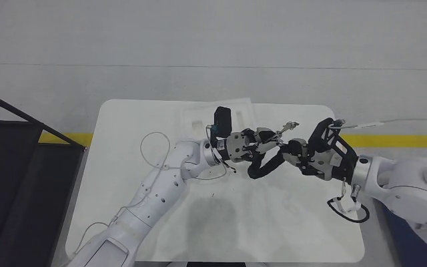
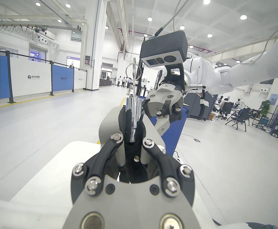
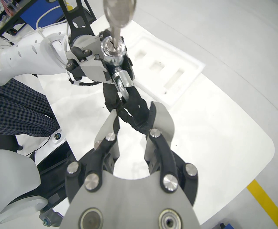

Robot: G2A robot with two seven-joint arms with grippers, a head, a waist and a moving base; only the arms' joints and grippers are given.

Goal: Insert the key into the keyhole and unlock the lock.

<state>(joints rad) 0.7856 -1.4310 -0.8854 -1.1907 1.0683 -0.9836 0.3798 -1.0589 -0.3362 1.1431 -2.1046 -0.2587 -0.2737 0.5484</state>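
Fingers [image 2: 149,129] of the left gripper [image 2: 132,128] are clenched on the chrome body of the lock [image 2: 133,110], holding it in the air with its keyhole end pointing away from the wrist. Across from it, the right gripper [image 3: 134,110] has its fingers [image 3: 164,121] around the lock's black cable [image 3: 139,122]. Whether they are pressed onto it is hard to make out.

The key [image 3: 119,13] stands in the keyhole [image 3: 111,46] with its ring hanging free, and neither gripper is touching it. So the insertion looks done. I cannot tell whether the key has been turned. The chrome end piece of the cable seems joined to the body, so I judge the unlocking itself is left, or at least drawing the cable end out.

Lock and key hang above the middle of the table [image 3: 217,121], toward its far edge. A white foam tray [image 3: 196,65] with moulded recesses lies along that far edge, and the lock and key are not in it.
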